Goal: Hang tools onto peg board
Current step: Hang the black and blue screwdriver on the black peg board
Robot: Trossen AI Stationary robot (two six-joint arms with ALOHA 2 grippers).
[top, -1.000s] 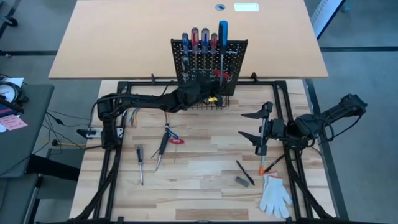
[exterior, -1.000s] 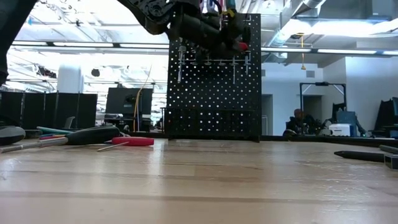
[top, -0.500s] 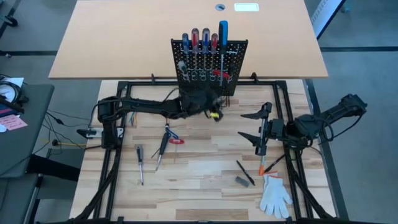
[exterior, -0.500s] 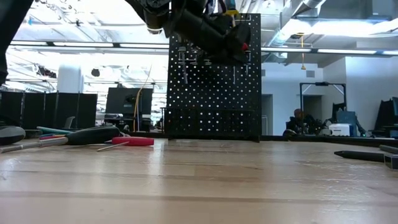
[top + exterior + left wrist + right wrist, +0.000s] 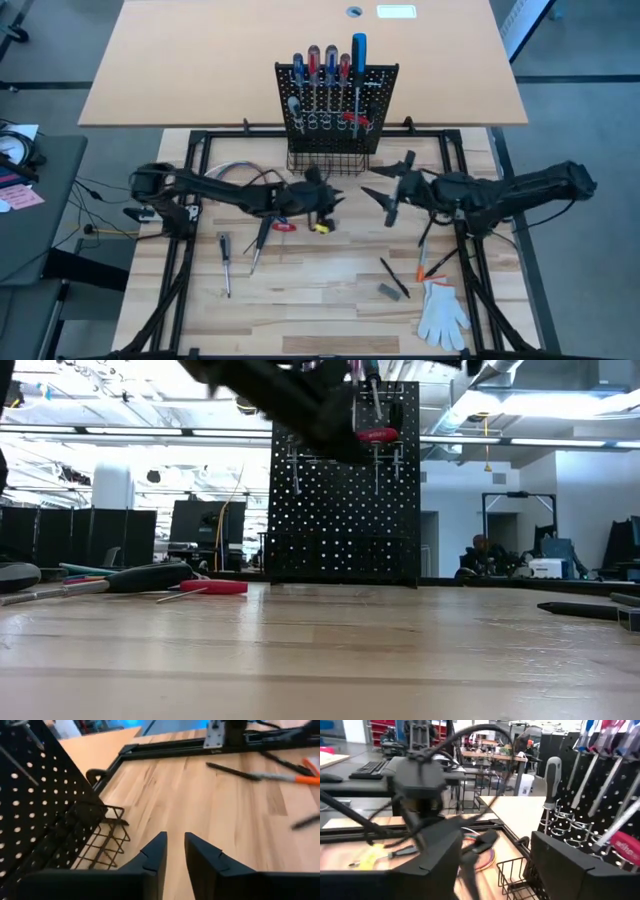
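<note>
The peg board (image 5: 336,112) stands upright at the top centre of the high view, on the far edge of the wooden worktable (image 5: 320,290). Screwdrivers with red, blue and black handles (image 5: 328,62) hang along its top row, and a black wire basket (image 5: 325,163) sits at its base.

The left gripper (image 5: 325,197) hovers just below the basket, near frame centre. In the left wrist view its fingers (image 5: 155,855) stand close together with a narrow gap, and nothing is between them. The right gripper (image 5: 392,190) is right of centre, near the left one, its jaws spread wide and empty.

More tools lie loose on the table: a black-handled screwdriver (image 5: 261,232) and a small screwdriver (image 5: 224,260) at lower left, an orange-handled tool (image 5: 430,268) and a dark tool (image 5: 393,277) at lower right beside a white glove (image 5: 441,312).
</note>
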